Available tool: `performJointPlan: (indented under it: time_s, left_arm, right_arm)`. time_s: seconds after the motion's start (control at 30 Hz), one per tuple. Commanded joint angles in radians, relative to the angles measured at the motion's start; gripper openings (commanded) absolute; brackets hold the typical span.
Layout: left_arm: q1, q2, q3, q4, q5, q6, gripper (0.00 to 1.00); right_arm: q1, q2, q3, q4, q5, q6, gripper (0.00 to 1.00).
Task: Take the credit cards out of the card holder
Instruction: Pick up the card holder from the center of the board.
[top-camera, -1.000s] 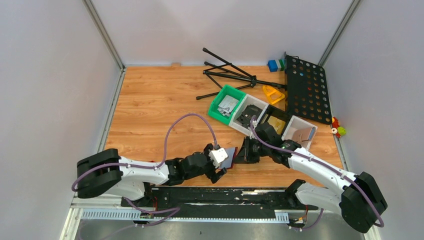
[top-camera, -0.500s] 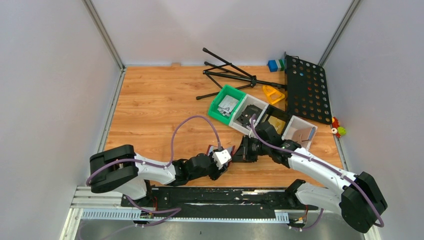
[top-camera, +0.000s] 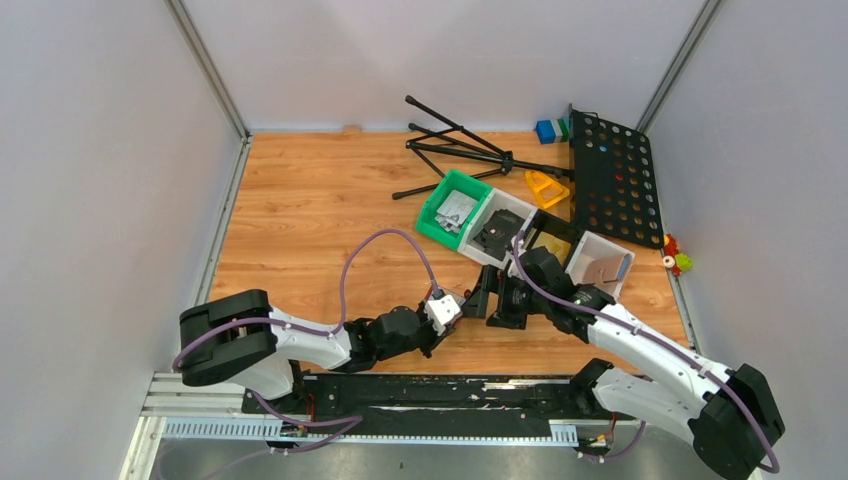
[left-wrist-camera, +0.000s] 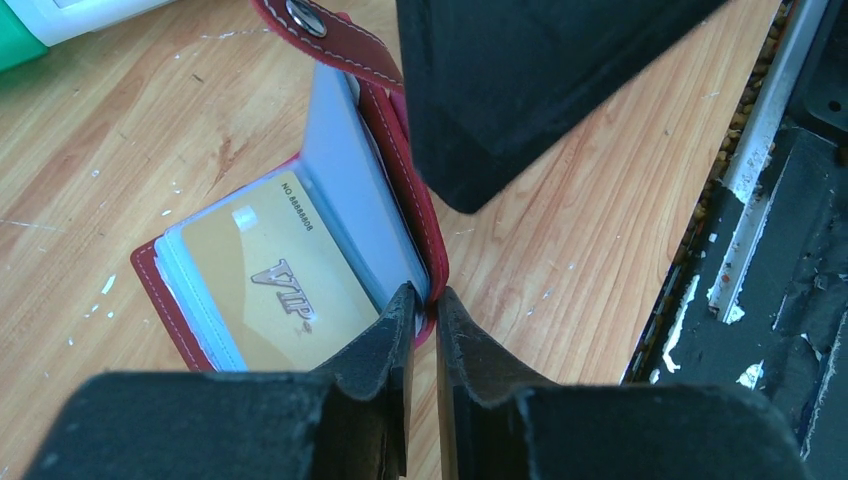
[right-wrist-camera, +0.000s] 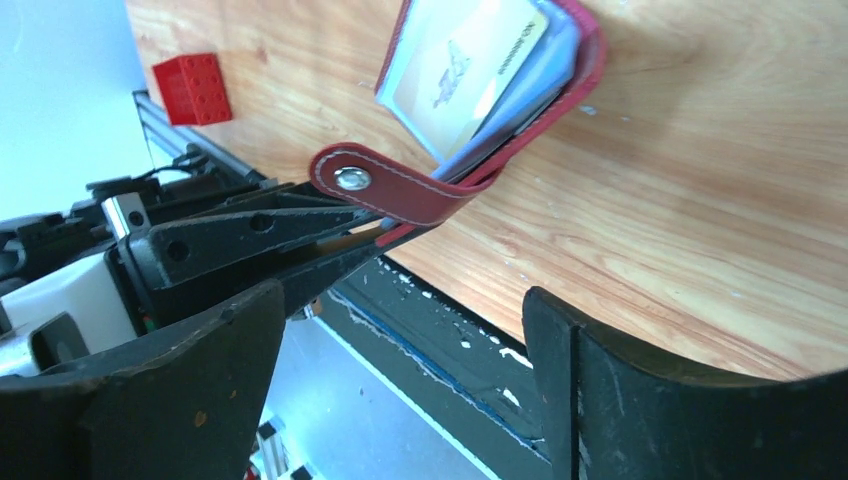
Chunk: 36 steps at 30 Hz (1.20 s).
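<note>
Card holder (left-wrist-camera: 345, 190) held open above the table (left-wrist-camera: 130, 130) near its front edge, one cover raised; gold card (left-wrist-camera: 270, 290) seated in the flat half; left gripper (left-wrist-camera: 422, 300) narrowed onto the raised cover's edge; right gripper (right-wrist-camera: 402, 295) spread wide beside the snap tab (right-wrist-camera: 390, 185), gripping nothing.

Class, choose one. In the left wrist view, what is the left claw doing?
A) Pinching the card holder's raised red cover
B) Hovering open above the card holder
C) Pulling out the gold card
A: the left claw is shut on the upright cover edge of the card holder, while the gold card lies in its pocket.
</note>
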Motion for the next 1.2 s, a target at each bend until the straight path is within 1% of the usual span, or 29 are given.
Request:
performJointPlan:
  time_s: [0.0, 0.13, 0.2, 0.3, 0.37, 0.43, 0.53, 0.63, 0.77, 0.87, 0.93, 1.1, 1.13, 1.17]
  left_arm:
    - [-0.005, 0.007, 0.004, 0.054, 0.016, -0.021, 0.19]
    - [-0.005, 0.013, 0.003, 0.058, 0.017, -0.021, 0.19]
    - [-0.005, 0.022, 0.004, 0.061, 0.021, -0.022, 0.2]
    - [-0.005, 0.028, 0.006, 0.064, 0.031, -0.029, 0.2]
    - [-0.005, 0.029, 0.007, 0.065, 0.034, -0.029, 0.21]
    - [-0.005, 0.031, 0.01, 0.065, 0.035, -0.028, 0.21]
    - [-0.006, 0.042, 0.02, 0.061, 0.035, -0.029, 0.21]
    - [-0.006, 0.055, 0.033, 0.049, 0.037, -0.032, 0.22]
    - [-0.006, 0.064, 0.042, 0.052, 0.048, -0.035, 0.23]
    - [-0.008, 0.066, 0.05, 0.048, 0.051, -0.038, 0.23]
    - [-0.008, 0.066, 0.058, 0.039, 0.056, -0.039, 0.23]
    - [-0.008, 0.068, 0.073, 0.023, 0.062, -0.034, 0.23]
    - [-0.008, 0.07, 0.075, 0.022, 0.065, -0.035, 0.23]
    - [-0.008, 0.071, 0.077, 0.02, 0.068, -0.036, 0.24]
  right_arm:
    - [0.001, -0.021, 0.016, -0.048, 0.126, 0.044, 0.91]
    - [0.001, -0.004, 0.035, -0.1, 0.251, 0.169, 0.91]
    - [-0.001, 0.002, 0.029, -0.083, 0.278, 0.227, 0.9]
    - [0.0, 0.028, 0.013, 0.027, 0.22, 0.244, 0.89]
    - [0.0, 0.064, 0.026, 0.038, 0.199, 0.238, 0.86]
    - [-0.001, 0.109, 0.045, 0.04, 0.175, 0.22, 0.86]
    - [0.0, 0.172, 0.04, 0.095, 0.106, 0.22, 0.84]
    - [0.002, 0.21, 0.039, 0.096, 0.097, 0.227, 0.82]
    - [0.005, 0.2, 0.015, 0.111, 0.123, 0.252, 0.71]
    - [0.007, 0.196, 0.009, 0.112, 0.138, 0.254, 0.56]
    - [0.006, 0.204, 0.009, 0.116, 0.134, 0.248, 0.53]
    - [0.007, 0.257, 0.005, 0.158, 0.085, 0.239, 0.52]
    - [0.008, 0.264, 0.004, 0.159, 0.086, 0.238, 0.51]
    - [0.008, 0.269, 0.004, 0.16, 0.087, 0.234, 0.47]
